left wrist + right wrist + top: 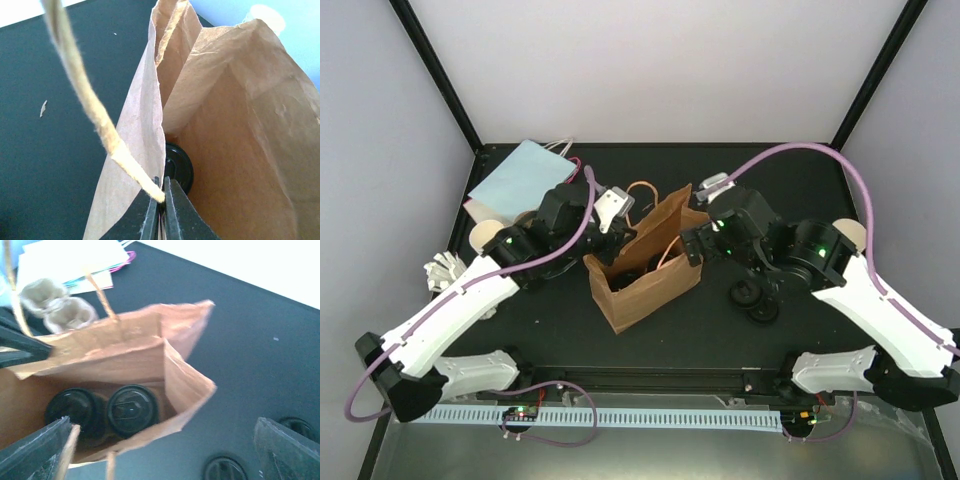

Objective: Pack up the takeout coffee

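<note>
A brown paper bag stands open at the table's middle. Two takeout coffee cups with black lids sit side by side on its floor. One lid shows just past my left fingers. My left gripper is shut on the bag's rim where the twine handle meets it, at the far left side. My right gripper stands open and empty above the bag's near right corner. Two more lidded cups stand on the table right of the bag.
A flat pale-blue bag lies at the back left on white paper. A pulp cup carrier sits left of the brown bag. Something white and crumpled lies at the left edge. Black frame posts rise at the back corners.
</note>
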{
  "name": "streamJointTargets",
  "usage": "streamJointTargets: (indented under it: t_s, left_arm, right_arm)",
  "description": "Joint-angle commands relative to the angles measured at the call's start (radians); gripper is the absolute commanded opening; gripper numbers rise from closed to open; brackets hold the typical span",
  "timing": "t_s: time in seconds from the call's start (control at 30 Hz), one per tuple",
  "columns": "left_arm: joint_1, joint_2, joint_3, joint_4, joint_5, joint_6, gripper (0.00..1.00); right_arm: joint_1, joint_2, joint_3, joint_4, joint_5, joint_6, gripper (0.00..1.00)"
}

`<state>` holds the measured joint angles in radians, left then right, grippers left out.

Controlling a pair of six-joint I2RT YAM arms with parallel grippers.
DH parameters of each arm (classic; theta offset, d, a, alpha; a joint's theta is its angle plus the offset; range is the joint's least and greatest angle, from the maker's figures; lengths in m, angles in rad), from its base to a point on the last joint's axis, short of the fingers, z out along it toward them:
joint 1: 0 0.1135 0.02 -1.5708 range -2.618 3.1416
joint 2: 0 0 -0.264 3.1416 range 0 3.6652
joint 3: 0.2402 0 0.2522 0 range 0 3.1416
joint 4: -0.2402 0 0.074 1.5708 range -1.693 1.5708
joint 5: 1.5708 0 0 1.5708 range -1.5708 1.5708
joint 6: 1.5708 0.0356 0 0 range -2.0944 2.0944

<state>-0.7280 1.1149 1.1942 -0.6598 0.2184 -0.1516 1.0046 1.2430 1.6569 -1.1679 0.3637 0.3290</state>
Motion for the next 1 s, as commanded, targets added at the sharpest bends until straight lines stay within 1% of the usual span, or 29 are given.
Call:
streamJointTargets:
  t_s: [0.0,0.1,0.27,0.4,0.57,0.73,0.8,0.87,0.97]
  left_arm:
    - [0.001,0.079,0.078,0.006,-0.026,-0.050,0.05]
    - [0.002,0.134,0.120,0.036,-0.014,-0.054,0.05]
    - [0.017,0.247,0.213,0.063,-0.011,-0.063,0.04]
    - [0.033,0.326,0.282,0.078,-0.017,-0.083,0.04]
    - [0.056,0.411,0.353,0.113,-0.024,-0.112,0.04]
    - [0.066,0.471,0.415,0.123,-0.033,-0.092,0.05]
    - [0.070,0.487,0.429,0.122,-0.034,-0.087,0.07]
    - [0.073,0.500,0.445,0.116,-0.022,-0.079,0.12]
    - [0.074,0.492,0.457,0.104,-0.017,-0.063,0.29]
  right_arm:
    - [-0.046,-0.057,-0.045,-0.082,0.234,0.151,1.00]
    - [-0.149,-0.096,-0.078,-0.098,0.208,0.185,1.00]
    - [-0.229,-0.198,-0.149,-0.072,0.208,0.211,1.00]
    - [-0.242,-0.248,-0.206,-0.056,0.224,0.209,1.00]
    - [-0.242,-0.355,-0.282,0.009,0.252,0.222,1.00]
    - [-0.243,-0.427,-0.279,0.042,0.245,0.195,1.00]
    - [-0.243,-0.446,-0.276,0.048,0.249,0.194,1.00]
    - [-0.243,-0.469,-0.286,0.073,0.236,0.182,1.00]
    - [-0.242,-0.511,-0.317,0.128,0.191,0.160,1.00]
